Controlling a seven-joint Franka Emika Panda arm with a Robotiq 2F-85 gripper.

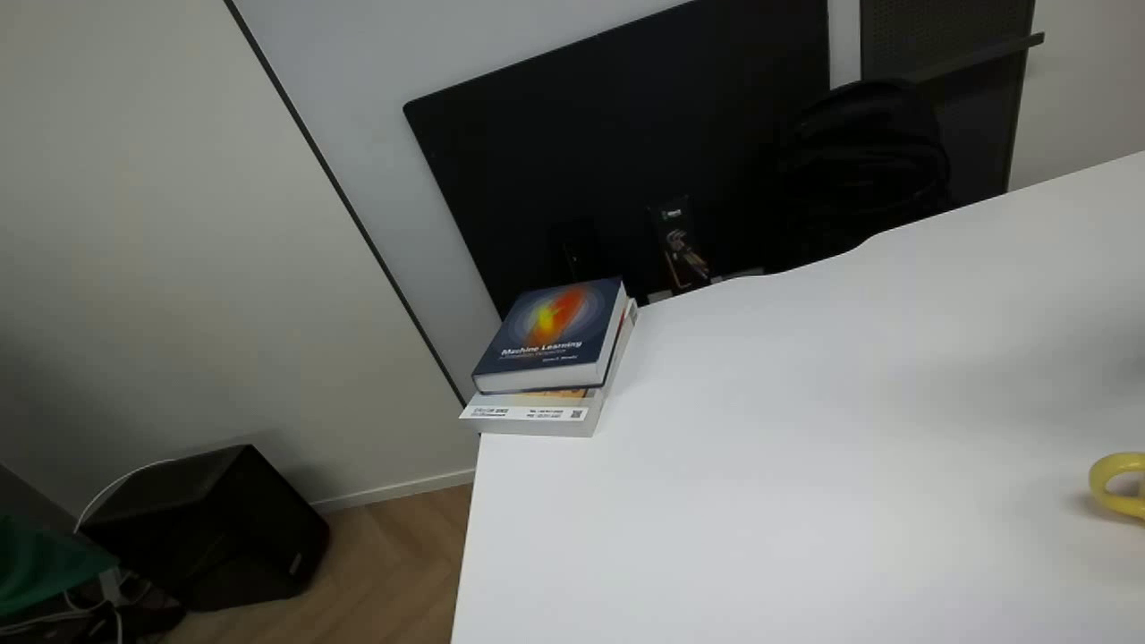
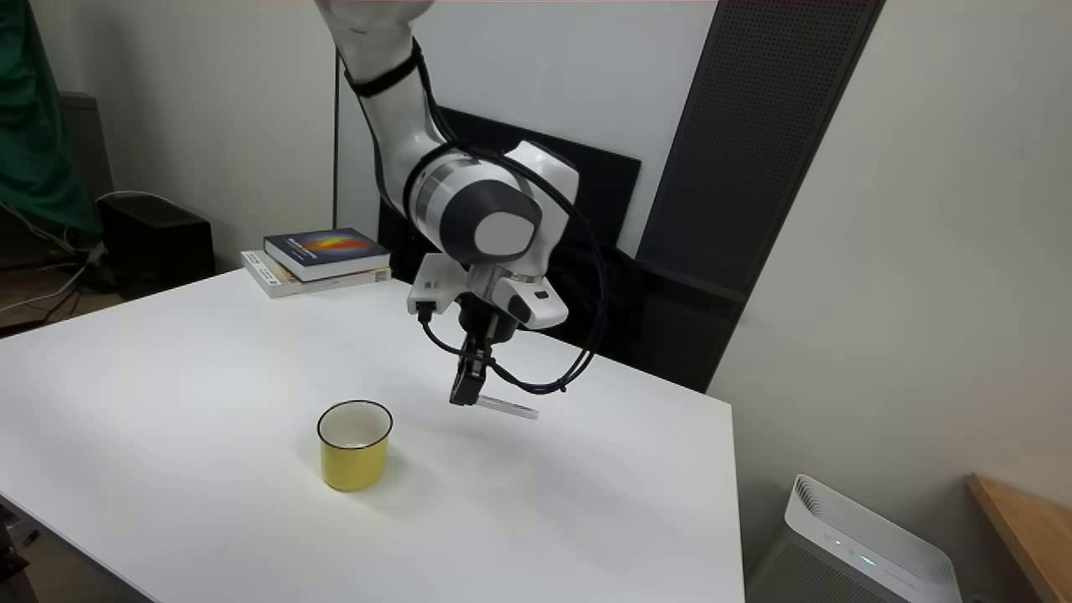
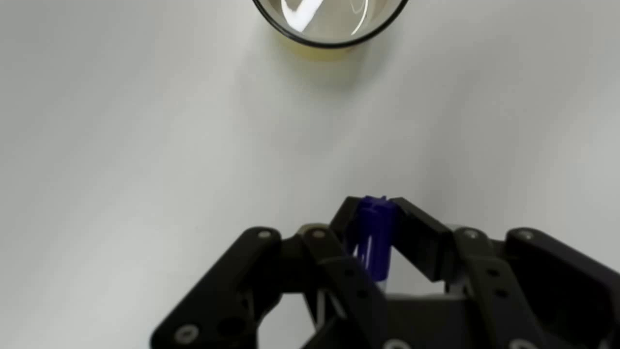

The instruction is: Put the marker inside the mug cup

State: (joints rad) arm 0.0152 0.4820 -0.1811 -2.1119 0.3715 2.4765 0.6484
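White counter (image 2: 209,377), pale wall (image 2: 268,134) behind it, and a couple of stacked books (image 2: 322,254) parked at the corner in both exterior views. Yellow mug (image 2: 353,467) is standing upright on the counter, dark rim (image 3: 327,45) and all, with its handle (image 1: 1100,480) just poking in at the edge of an exterior view. As for the marker (image 2: 507,408), the fingers (image 3: 421,237) have it pinched by the blue end (image 3: 375,240), which shows pretty clearly in the wrist view. Its whitish body (image 2: 512,409) sticks out sideways from them in an exterior view. So it's outside the mug, near it but with a gap between.
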